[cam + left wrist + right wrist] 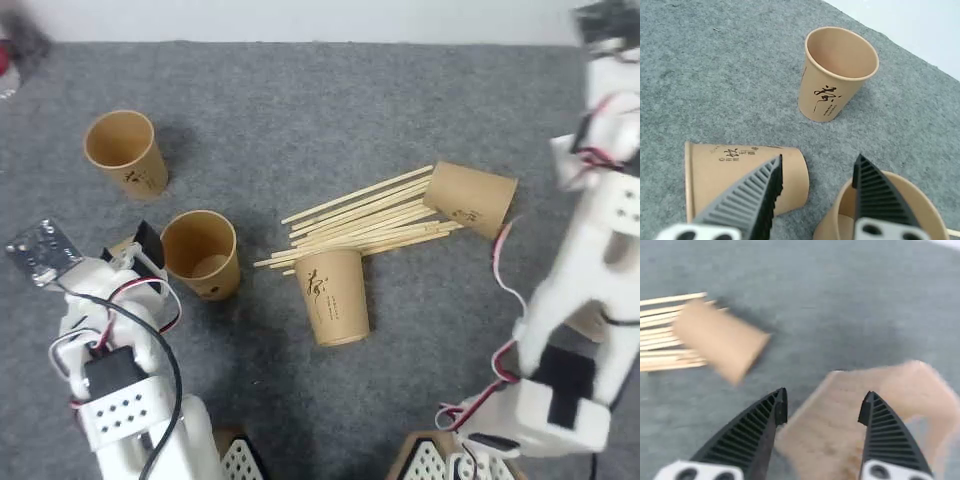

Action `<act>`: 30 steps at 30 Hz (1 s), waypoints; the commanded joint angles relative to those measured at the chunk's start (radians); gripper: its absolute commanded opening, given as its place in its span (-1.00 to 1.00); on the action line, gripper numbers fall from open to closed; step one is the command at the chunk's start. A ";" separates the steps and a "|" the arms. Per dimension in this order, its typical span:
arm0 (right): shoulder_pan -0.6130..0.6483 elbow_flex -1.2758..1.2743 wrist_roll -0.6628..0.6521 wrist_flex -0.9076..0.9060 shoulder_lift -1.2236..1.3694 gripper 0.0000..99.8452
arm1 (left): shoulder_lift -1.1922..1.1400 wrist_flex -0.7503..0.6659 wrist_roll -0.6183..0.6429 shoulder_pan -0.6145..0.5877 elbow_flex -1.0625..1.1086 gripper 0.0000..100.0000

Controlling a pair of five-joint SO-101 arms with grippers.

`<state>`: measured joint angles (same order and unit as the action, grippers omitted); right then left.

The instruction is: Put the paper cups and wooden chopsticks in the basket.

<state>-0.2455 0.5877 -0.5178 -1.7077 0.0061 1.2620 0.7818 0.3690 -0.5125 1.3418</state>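
**Work surface.** The grey felt-covered tabletop (300,100) carries six paper cups and a loose bundle of wooden chopsticks (365,224).

**Markings.** Each cup whose side shows bears a dark brush-style mark with small print beneath it.

**Cups.**
- The rear upright cup (125,150) stands apart at the far left.
- The near upright cup (200,255) stands just beside the left gripper (819,161).
- The hidden-side cup (720,170) lies on its side under the left arm.
- The centre cup (335,295) lies with its mouth at the chopsticks.
- The right cup (470,198) lies on its side across the far ends of the chopsticks.

**Grippers.**
- Left gripper: fingers spread, holding nothing.
- Right gripper (825,394): fingers spread, above a blurred paper cup.
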 commanded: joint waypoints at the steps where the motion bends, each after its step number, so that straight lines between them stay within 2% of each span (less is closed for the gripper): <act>1: 0.076 0.048 0.109 -0.064 0.042 -0.52 | 0.014 -0.021 0.006 0.005 -0.008 -0.56; 5: 0.047 0.035 0.221 -0.074 0.163 -0.52 | 0.014 -0.021 0.006 0.005 -0.008 -0.56; 12: 0.033 -0.038 0.232 0.024 0.274 -0.52 | 0.014 -0.021 0.006 0.005 -0.010 -0.56; 19: 0.104 -0.075 0.233 0.056 0.275 -0.52 | 0.014 -0.021 0.006 0.005 -0.010 -0.56; 30: 0.110 -0.390 0.273 0.268 0.265 -0.52 | 0.014 -0.021 0.006 0.005 -0.010 -0.56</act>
<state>-0.1473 0.2240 -0.2570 -1.4914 0.2961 1.2620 0.7818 0.3690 -0.5125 1.3418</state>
